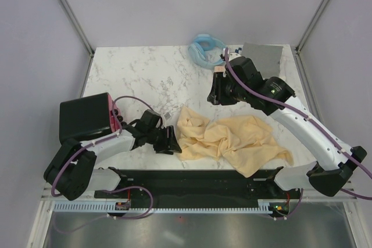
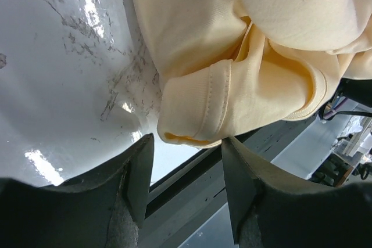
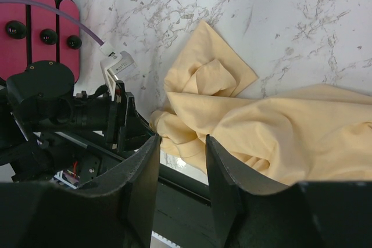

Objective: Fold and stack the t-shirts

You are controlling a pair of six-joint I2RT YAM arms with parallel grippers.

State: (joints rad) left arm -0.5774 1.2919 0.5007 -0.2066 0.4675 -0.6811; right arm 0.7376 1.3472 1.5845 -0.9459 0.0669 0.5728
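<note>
The pale yellow-cream t-shirt point(image 1: 232, 140) lies crumpled at the lower centre of the top view. Its lower edge runs close to the near edge of the bench point(image 1: 145, 74), just above the black rail point(image 1: 192, 181).

The left end effector point(image 1: 168, 141) lies low at the shirt's left edge, released. In its wrist view a hemmed fold point(image 2: 200, 108) sits right at the mouth of the gap between the two fingers. I cannot tell whether they touch it.

The right end effector point(image 1: 219, 92) hangs above the shirt's upper edge, clear of the cloth. Its jaws are parted and there is nothing between them.

Bare marble stretches across the upper left and centre of the frame. A grey cloth point(image 1: 264, 56) lies flat in the upper right corner, with a light blue ring point(image 1: 204, 49) beside it at the far edge. A black box point(image 1: 81, 119) with a pink-red side sits at the left edge, just behind the left arm.
</note>
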